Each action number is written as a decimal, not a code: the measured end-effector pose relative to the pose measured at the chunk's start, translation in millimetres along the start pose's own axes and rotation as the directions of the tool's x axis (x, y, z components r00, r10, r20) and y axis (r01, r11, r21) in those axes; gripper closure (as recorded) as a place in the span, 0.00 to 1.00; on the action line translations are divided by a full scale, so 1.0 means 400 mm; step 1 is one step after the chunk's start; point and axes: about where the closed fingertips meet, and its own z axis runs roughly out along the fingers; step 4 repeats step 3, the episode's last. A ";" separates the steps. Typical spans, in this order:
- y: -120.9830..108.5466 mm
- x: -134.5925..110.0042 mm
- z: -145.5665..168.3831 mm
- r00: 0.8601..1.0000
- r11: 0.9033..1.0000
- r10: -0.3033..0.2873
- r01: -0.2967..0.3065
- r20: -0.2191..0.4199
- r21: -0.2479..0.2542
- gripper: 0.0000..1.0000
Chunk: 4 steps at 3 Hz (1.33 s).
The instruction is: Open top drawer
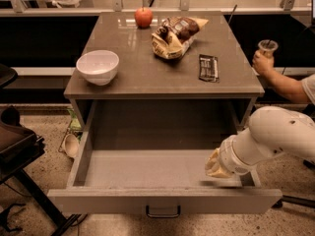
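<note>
The drawer (147, 168) of the grey-beige cabinet stands pulled far out toward me. Its light grey interior is bare, and its flat front (98, 200) carries a small dark bar handle (163, 212) at the centre. My white arm (275, 136) reaches in from the right, and my gripper (216, 165) sits inside the drawer at its right side, just behind the front panel.
On the cabinet top (147, 75) are a white bowl (97, 67), a red apple (143, 16), a crumpled snack bag (174, 36) and a dark wrapped bar (208, 67). A person's arm holding a cup (268, 58) is at the right. A black chair (15, 146) is at the left.
</note>
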 end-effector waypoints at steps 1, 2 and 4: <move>0.001 -0.001 0.001 1.000 1.000 -0.001 0.001 0.000 -0.001 0.20; 0.003 -0.002 0.002 1.000 1.000 -0.003 0.003 -0.001 -0.003 0.00; 0.003 -0.002 0.002 1.000 1.000 -0.003 0.003 -0.001 -0.003 0.00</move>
